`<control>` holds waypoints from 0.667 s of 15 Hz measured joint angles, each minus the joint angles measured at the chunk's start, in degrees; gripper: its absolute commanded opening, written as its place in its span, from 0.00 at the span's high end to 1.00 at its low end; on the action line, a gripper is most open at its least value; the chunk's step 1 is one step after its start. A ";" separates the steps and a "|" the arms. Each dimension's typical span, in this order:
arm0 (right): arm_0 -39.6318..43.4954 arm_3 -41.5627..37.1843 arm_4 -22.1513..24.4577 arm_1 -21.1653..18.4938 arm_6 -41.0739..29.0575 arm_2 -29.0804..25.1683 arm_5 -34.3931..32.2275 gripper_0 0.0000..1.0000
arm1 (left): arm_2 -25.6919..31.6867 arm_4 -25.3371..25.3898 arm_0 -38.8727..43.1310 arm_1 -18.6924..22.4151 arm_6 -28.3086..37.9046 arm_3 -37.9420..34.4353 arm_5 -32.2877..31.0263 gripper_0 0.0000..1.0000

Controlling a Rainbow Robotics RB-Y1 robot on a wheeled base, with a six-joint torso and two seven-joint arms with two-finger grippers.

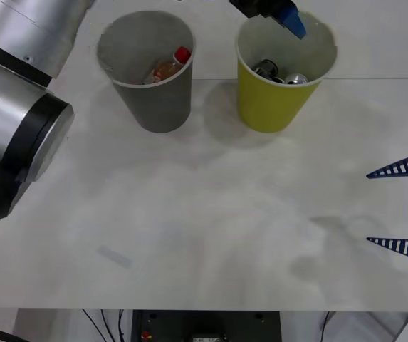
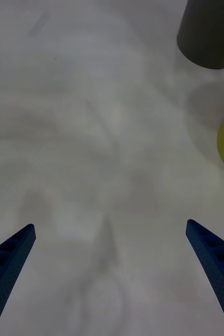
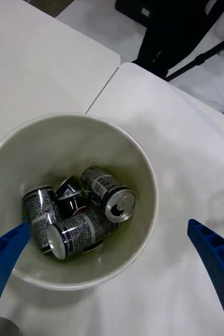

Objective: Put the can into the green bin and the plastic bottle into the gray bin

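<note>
Two bins: both stand upright on the white table point(image 1: 189, 235) in the upper part of the front view, side by side with a gap between them.
Gray bin: the gray bin point(image 1: 154, 96) sits upper left of centre, dark gray and tapered outside, pale gray inside and at the rim.
Plastic bottle: the plastic bottle point(image 1: 168, 68) lies tilted inside the gray bin, red cap uppermost against the inner wall, orange-amber contents showing through the clear body.
Green bin: the green bin point(image 1: 275, 100) sits upper right of centre, yellow-green outside, whitish inside and at the rim.
Cans: several small cans lie jumbled at the bottom of the green bin, with dark printed sides and silver ends; one can point(image 3: 114, 195) rests on top of the pile with its shiny pull-tab end facing up.
Left gripper: the left gripper point(image 3: 112, 247) hangs above the green bin's mouth, blue ribbed fingers spread wide apart and holding nothing; in the front view a blue fingertip shows at the top edge over the bin's far rim.
Right gripper: the right gripper point(image 1: 399, 206) pokes in at the right edge of the front view, raised over bare table, its fingers spread apart and empty, well apart from both bins.
</note>
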 measured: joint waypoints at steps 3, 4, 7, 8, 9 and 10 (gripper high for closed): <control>0.00 0.00 0.00 0.00 0.00 0.00 0.00 0.00 | -0.75 5.74 0.00 5.94 -2.13 -1.45 -4.45 0.00; 0.00 0.00 0.00 0.00 0.00 0.00 0.00 0.00 | -1.28 7.39 0.03 7.93 -2.55 -2.18 -5.72 0.00; 0.00 0.01 0.00 0.00 0.00 0.00 0.00 0.00 | -0.90 11.89 4.02 14.21 -3.47 -7.92 -8.33 0.00; 0.00 0.01 0.00 0.00 0.00 0.00 0.00 0.00 | -0.17 12.64 5.75 16.26 -3.68 -10.74 -9.47 0.00; 0.00 0.01 0.00 0.00 0.00 0.00 0.00 0.00 | 0.31 13.73 7.29 18.30 -3.97 -12.85 -10.31 0.00; 0.00 0.00 0.00 0.00 0.00 0.00 0.00 0.00 | 0.77 15.62 9.05 20.95 -4.40 -14.84 -10.63 0.00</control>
